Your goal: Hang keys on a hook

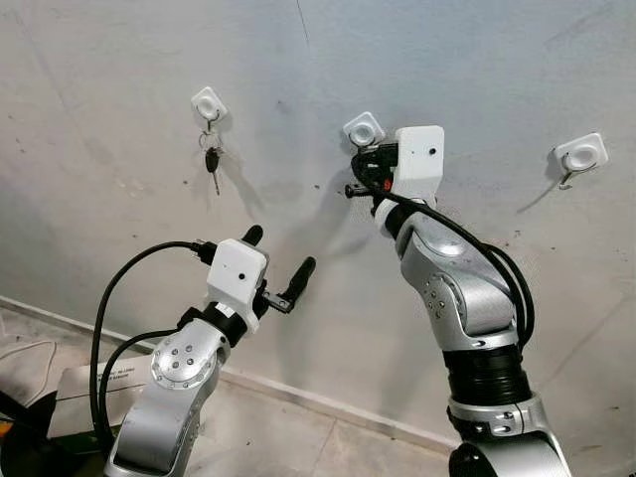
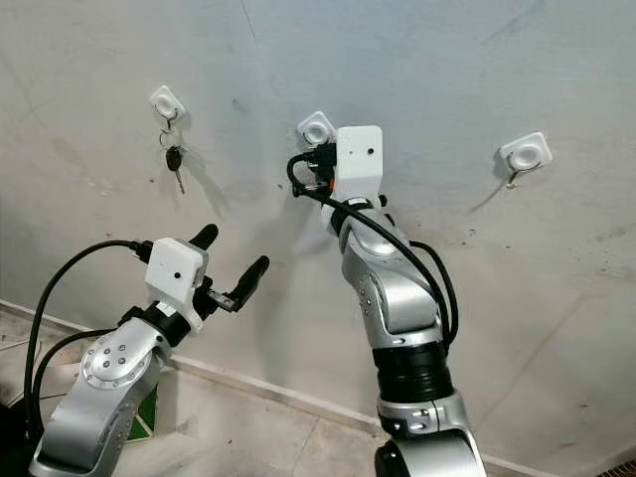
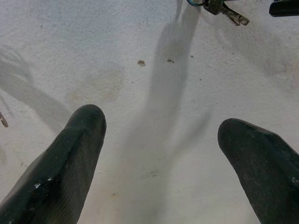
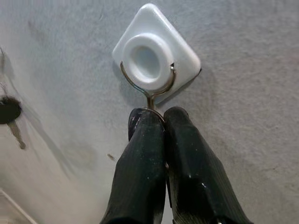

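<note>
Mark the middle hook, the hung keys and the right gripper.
middle hook (image 4: 155, 58), right wrist view, white cap centre
hung keys (image 1: 212, 159), left eye view, black key head
right gripper (image 4: 163, 122), right wrist view, between the shut fingertips

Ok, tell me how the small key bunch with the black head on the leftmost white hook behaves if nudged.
The key bunch hangs freely below the white square wall hook, so it would probably swing, not resist. It looks small and thin, so likely light. Each key seems stiff, but the linked pieces should flop.
</note>
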You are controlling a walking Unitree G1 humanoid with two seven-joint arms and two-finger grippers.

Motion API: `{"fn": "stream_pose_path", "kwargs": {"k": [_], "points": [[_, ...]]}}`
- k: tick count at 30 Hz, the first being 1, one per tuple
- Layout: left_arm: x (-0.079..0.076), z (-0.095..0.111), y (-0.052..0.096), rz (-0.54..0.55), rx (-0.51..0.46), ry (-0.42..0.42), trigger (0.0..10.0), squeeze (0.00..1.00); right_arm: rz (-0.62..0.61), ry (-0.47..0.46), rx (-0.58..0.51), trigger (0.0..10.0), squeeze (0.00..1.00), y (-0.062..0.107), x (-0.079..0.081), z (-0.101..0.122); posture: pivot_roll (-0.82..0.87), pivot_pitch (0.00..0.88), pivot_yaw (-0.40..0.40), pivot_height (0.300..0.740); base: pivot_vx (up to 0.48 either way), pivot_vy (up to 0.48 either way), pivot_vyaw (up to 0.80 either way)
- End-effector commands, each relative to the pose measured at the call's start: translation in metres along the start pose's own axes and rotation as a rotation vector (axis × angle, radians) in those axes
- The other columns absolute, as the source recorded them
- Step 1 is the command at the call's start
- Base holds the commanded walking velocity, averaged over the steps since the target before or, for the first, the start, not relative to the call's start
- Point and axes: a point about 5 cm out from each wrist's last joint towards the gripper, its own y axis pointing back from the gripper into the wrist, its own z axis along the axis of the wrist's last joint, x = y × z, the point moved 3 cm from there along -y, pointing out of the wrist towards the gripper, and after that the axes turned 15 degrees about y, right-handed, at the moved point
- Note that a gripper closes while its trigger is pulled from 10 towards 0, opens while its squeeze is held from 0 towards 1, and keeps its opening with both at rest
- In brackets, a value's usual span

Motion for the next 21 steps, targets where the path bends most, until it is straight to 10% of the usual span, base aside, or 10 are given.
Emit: {"fn": "stream_pose_path", "kwargs": {"k": [1, 21], "points": [[0.002, 0.001, -0.001, 0.006, -0.003, -0.015, 10.0, 0.00, -0.013, -0.046, 0.123, 10.0, 0.00, 0.000, -0.003, -0.031, 0.08, 0.000, 0.029, 0.740, 0.000, 0.000, 0.00], [0.001, 0.001, -0.002, 0.006, -0.005, -0.012, 10.0, 0.00, 0.010, -0.195, -0.112, 10.0, 0.00, 0.000, 0.002, 0.010, 0.09, 0.000, 0.025, 0.740, 0.000, 0.000, 0.00]]}}
